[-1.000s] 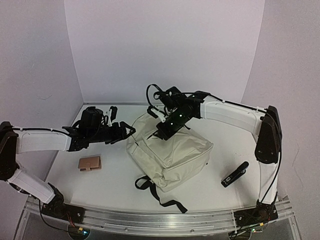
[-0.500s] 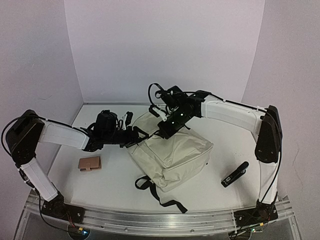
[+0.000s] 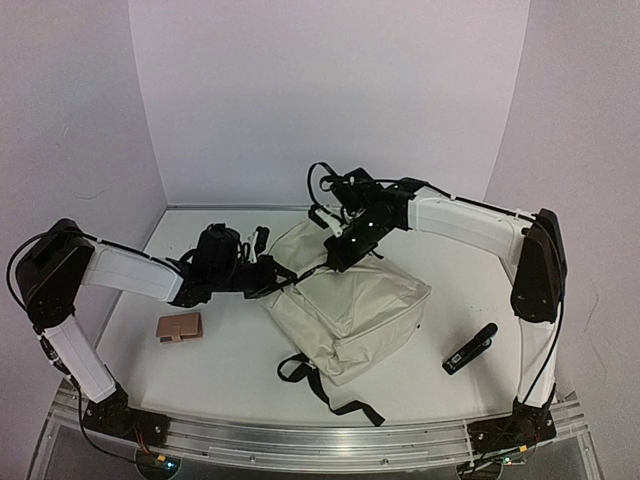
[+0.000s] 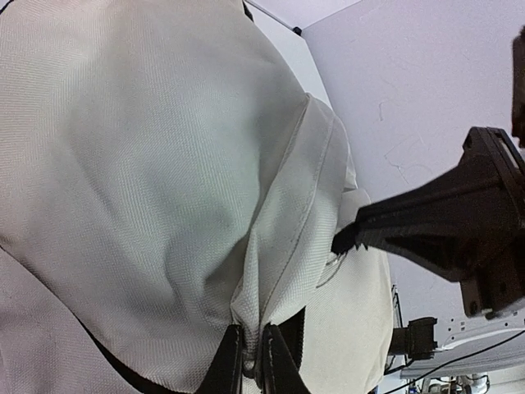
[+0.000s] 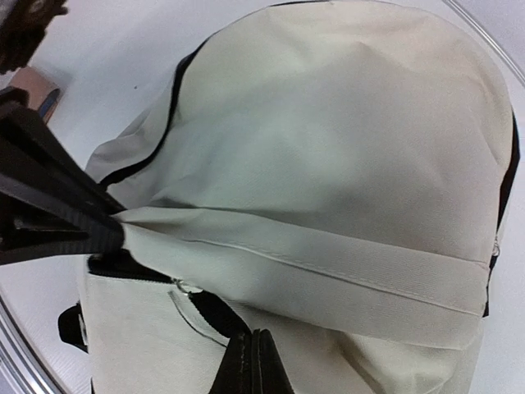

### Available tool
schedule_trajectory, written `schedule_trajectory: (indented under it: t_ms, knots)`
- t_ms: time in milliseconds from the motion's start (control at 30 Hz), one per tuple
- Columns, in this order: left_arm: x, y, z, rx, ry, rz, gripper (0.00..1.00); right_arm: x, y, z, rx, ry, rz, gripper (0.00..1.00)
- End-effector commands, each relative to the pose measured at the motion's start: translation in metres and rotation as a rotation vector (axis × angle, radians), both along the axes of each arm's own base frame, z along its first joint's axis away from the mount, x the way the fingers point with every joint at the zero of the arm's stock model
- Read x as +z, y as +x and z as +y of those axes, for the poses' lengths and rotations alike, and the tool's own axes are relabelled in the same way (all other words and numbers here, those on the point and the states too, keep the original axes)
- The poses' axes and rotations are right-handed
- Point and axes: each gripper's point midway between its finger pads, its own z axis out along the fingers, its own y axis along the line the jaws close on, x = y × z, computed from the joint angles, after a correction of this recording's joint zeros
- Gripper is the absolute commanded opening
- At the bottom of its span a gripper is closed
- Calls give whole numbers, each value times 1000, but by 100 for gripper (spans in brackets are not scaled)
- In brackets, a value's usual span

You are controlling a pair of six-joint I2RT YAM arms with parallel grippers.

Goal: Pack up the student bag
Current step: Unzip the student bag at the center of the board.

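The left tool [image 4: 248, 353] is pinched narrow on a raised fold of cream fabric at the left side of the student bag [image 3: 350, 305], which lies on the counter [image 3: 230, 360], while the right tool [image 5: 250, 355] is clamped tight on the zipper's pull cord at the bag's middle.

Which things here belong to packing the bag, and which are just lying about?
In the job: student bag; left pincer, shut on its fabric; right pincer, shut on its zipper pull.
Also in the job, to be packed: small brown case; black stick-shaped device. Both lie untouched, apart from the bag. Nothing is just lying about.
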Motion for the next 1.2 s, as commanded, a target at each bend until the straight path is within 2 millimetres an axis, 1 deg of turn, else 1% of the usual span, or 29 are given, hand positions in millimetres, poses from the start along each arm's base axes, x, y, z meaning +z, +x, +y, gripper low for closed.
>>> schedule_trajectory:
  t_ms: [0,200,367,433,667,733,800,833,967,1067,1167]
  knots:
    - [23,-1,13,51,-19,-51,0,26,29,-50,-110,-31,-77,0]
    - [19,-5,20,68,-5,-43,0,19,53,-87,-158,-90,-101,0]
    - [14,-8,23,76,1,-28,0,2,83,-118,-216,-130,-88,0]
    - [12,-9,24,79,0,-21,0,-1,92,-121,-230,-131,-87,0]
    - [9,-14,24,82,-2,-5,0,2,111,-102,-254,-56,-74,0]
    - [8,-17,22,79,-2,-2,0,6,113,-95,-253,-25,-68,0]
    - [7,-20,17,76,0,-1,0,14,115,-88,-258,22,-59,0]
    - [6,-23,12,69,1,-1,0,19,116,-83,-260,46,-54,0]
    - [0,-37,-16,17,7,-2,0,27,119,-64,-246,83,-56,0]
    - [-3,-50,-41,-30,0,-4,0,28,120,-49,-225,100,-61,0]
    - [-4,-62,-66,-68,3,-15,0,22,116,-31,-193,108,-56,0]
